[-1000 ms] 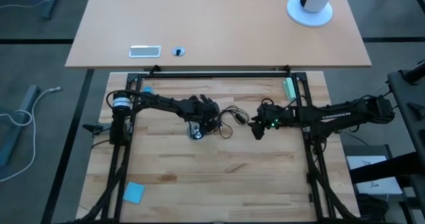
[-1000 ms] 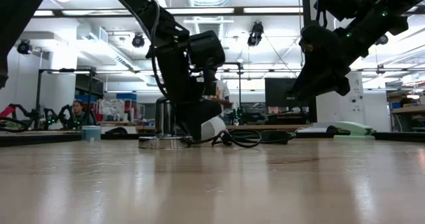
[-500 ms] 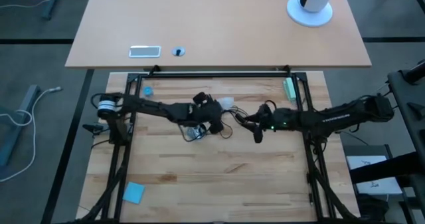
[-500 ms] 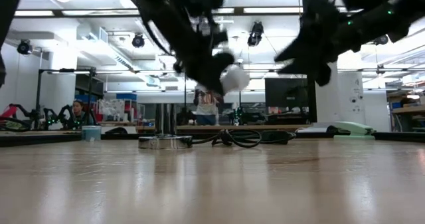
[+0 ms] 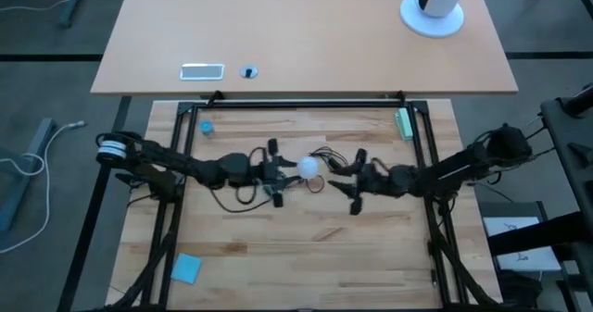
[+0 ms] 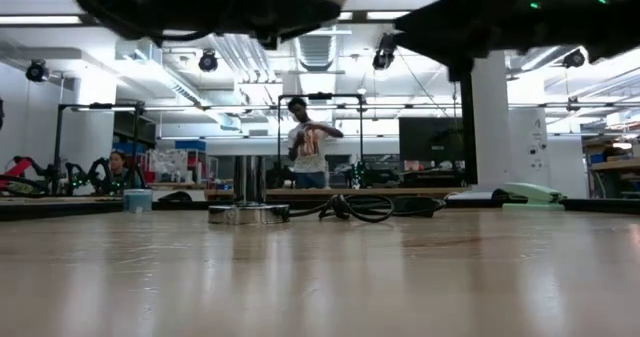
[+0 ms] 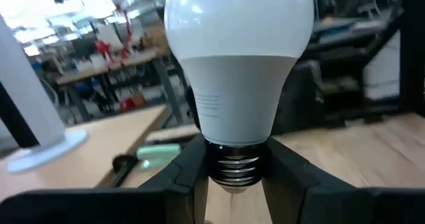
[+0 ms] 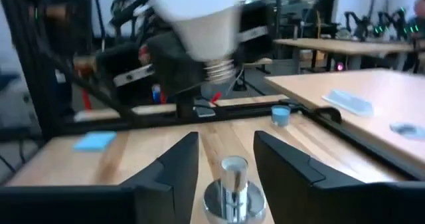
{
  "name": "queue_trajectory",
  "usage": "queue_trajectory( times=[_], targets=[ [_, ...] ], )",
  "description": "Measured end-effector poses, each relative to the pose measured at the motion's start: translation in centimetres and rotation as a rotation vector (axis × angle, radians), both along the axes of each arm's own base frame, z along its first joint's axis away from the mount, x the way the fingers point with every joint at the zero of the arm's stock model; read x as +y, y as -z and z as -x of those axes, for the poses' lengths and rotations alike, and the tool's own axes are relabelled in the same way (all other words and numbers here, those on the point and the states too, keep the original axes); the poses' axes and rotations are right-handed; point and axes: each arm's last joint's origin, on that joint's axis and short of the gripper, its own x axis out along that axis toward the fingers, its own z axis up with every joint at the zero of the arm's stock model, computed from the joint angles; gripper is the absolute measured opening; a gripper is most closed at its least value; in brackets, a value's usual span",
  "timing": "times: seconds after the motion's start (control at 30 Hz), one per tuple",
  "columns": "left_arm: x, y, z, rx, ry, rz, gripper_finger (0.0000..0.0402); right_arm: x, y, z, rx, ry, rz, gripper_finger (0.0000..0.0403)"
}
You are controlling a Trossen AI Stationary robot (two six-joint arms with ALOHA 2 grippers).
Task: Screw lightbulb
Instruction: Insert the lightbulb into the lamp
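Above the wooden table, my left gripper pinches the lightbulb by its screw base, lifted clear of the surface. My right gripper hovers just beside the lightbulb, fingers parted around nothing. The silver socket disc rests on the table below the lightbulb.

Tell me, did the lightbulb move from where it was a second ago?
Yes. The left gripper lifted the lightbulb up off the table and toward the right arm, away from the silver socket.

Blue pad, green object, perhaps a marker
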Motion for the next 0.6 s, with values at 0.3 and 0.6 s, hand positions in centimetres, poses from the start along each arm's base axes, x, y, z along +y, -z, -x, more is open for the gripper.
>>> queue_trajectory(
  times=[0.3,0.6],
  targets=[
    [0.0,0.3,1.4,-0.064,0.008,-0.025,0.0096,1.1,-3.3,-6.5,-0.025,0.128,0.145,0.0142],
    [0.1,0.5,3.0,-0.086,-0.013,-0.023,0.0096,1.7,-5.2,-9.3,0.064,0.079,0.170,0.0212]
  ],
)
